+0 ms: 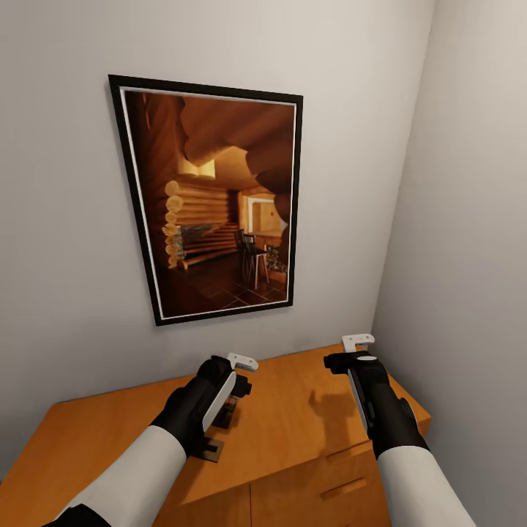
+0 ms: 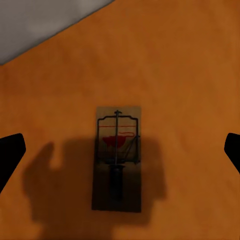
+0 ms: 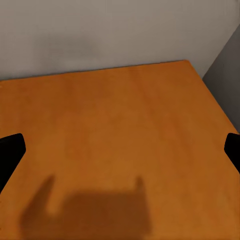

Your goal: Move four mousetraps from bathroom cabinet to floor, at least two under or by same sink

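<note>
While both arms reach forward over the cabinet (image 1: 293, 417), the left gripper (image 1: 236, 373) hangs low above its orange-brown top, the forearm angled in from the lower left. Its fingers (image 2: 11, 152) stand spread wide and released, nothing between them. Directly below, in the left wrist view, a mousetrap (image 2: 117, 159) lies flat on the wood: a small rectangular board with a dark wire frame, a red mark near its middle and a dark bar running toward one end, sitting in the gripper's shadow. From the head view that trap is largely hidden behind the left gripper, and a second small flat piece (image 1: 213, 449) just beside the wrist may be another trap, though too little of it shows to be sure.

Above, a framed picture (image 1: 212, 205) of a log interior hangs on the grey wall.

To the right, the right gripper (image 1: 359, 350) hovers above bare wood near the corner, its fingers (image 3: 10, 150) likewise parted and released. Drawer fronts with slim bar handles (image 1: 342, 489) show below it.
</note>
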Tool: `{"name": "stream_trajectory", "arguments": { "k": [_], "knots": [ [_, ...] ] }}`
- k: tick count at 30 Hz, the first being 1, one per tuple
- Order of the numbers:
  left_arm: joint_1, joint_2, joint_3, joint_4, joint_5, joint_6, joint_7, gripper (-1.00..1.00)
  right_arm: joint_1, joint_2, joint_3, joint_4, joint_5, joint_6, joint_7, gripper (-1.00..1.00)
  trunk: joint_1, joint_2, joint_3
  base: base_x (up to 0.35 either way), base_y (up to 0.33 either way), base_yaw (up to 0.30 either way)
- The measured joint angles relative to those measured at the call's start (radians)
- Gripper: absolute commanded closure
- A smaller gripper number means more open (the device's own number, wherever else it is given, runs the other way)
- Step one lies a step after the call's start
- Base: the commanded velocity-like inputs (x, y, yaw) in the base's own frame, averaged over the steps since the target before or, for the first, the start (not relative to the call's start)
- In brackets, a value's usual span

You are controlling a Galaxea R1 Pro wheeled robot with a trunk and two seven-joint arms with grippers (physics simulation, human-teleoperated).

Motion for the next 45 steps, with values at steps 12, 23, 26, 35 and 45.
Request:
{"name": "stream_trajectory", "arguments": {
  "k": [12, 23, 26, 35, 45],
  "knots": [
    [0.000, 0.000, 0.000, 0.000, -0.002, 0.000, 0.000, -1.00, 0.000, 0.000, 0.000, 0.000, 0.001, -0.001, 0.001, -1.00, 0.042, -0.077, -0.034, 0.000, 0.000, 0.000],
    [0.001, 0.000, 0.000, 0.000, -0.006, 0.000, 0.001, -1.00, 0.000, 0.000, 0.000, 0.000, 0.002, -0.001, 0.002, -1.00, 0.084, -0.153, -0.068, 0.000, 0.000, 0.000],
    [0.001, 0.000, 0.000, 0.001, -0.006, 0.000, 0.003, -1.00, 0.001, 0.000, 0.000, 0.000, 0.002, -0.001, 0.002, -1.00, 0.096, -0.174, -0.077, 0.000, 0.000, 0.000],
    [0.001, 0.000, 0.005, 0.002, -0.003, 0.005, 0.007, -1.00, 0.001, 0.000, 0.000, 0.000, 0.001, -0.001, 0.003, -1.00, 0.130, -0.237, -0.105, 0.000, 0.000, 0.000],
    [0.001, 0.000, 0.009, 0.003, -0.001, 0.012, 0.004, -1.00, 0.001, 0.000, 0.000, 0.000, 0.002, -0.001, 0.003, -1.00, 0.169, -0.307, -0.136, 0.000, 0.000, 0.000]
  ]
}}
